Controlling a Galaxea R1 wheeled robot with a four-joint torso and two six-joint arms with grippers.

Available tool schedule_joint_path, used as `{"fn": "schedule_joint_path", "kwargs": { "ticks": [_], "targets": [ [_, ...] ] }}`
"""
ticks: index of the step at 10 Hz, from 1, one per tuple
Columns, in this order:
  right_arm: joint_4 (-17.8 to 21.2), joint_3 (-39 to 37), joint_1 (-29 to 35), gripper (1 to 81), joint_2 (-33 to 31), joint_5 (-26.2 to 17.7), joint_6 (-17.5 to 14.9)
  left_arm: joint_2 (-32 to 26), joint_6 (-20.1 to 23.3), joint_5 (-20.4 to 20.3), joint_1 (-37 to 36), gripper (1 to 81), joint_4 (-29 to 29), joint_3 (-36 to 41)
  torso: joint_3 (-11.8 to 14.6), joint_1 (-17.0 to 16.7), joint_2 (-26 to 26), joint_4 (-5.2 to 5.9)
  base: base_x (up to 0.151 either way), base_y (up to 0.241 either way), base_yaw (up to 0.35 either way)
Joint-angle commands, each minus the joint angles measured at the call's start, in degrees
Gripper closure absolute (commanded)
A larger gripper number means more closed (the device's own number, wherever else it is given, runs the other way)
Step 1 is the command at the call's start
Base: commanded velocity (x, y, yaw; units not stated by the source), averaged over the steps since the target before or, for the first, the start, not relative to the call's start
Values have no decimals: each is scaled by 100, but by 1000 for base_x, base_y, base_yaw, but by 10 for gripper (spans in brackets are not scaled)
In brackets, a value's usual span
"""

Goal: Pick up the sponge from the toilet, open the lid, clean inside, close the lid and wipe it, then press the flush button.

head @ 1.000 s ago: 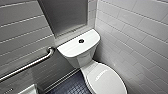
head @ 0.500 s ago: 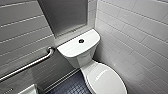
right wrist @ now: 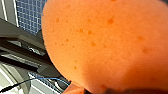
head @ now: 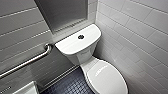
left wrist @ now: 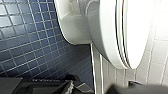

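The white toilet (head: 83,58) stands in the corner, its oval lid (head: 107,77) down over the bowl. The small dark flush button (head: 81,37) sits in the flat tank cover (head: 72,43). The orange-red sponge (right wrist: 107,45) looms very close in the right wrist view, and my right gripper is shut on it. The left wrist view looks from low down along the side of the bowl (left wrist: 75,25) and the edge of the closed lid (left wrist: 136,32). My left gripper is open and holds nothing.
A steel grab bar (head: 27,62) runs along the left wall. White tiled walls (head: 140,37) close in behind and to the right of the toilet. Dark blue mosaic floor (head: 72,85) lies left of the bowl. A white fixture's corner (head: 25,89) shows at the lower left.
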Motion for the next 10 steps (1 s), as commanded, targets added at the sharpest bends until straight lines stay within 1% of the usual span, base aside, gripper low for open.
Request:
{"fn": "schedule_joint_path", "kwargs": {
  "ticks": [1, 3, 6, 7, 9, 10],
  "targets": [
    [-184, 134, -197, 811, -126, -375, -20, 92, -72, 574, -528, 10, -95, 131, 2, 0, 0, 0, 0, 0, 0],
    [-184, 134, -152, 811, -117, -375, 6, 197, -63, 548, -643, 10, -34, 139, 2, 2, 2, 0, 0, 0, 0],
    [-175, 169, -73, 811, -117, -384, 15, 127, -63, 531, -651, 10, -60, 122, 0, 5, 5, 0, 0, 0, 0],
    [-184, 196, -47, 811, -117, -384, 15, 101, -63, 513, -643, 10, -69, 122, 0, 374, -568, 0, 0, 0, 0],
    [-184, 231, -47, 811, -135, -384, 15, 153, -72, 539, -722, 10, -95, 131, 0, 411, -627, 0, 0, 0, 0],
    [-184, 222, -38, 811, -135, -384, 15, 189, -81, 565, -809, 10, -104, 166, 0, 500, -772, 0, 0, 0, 0]
  ]
}}
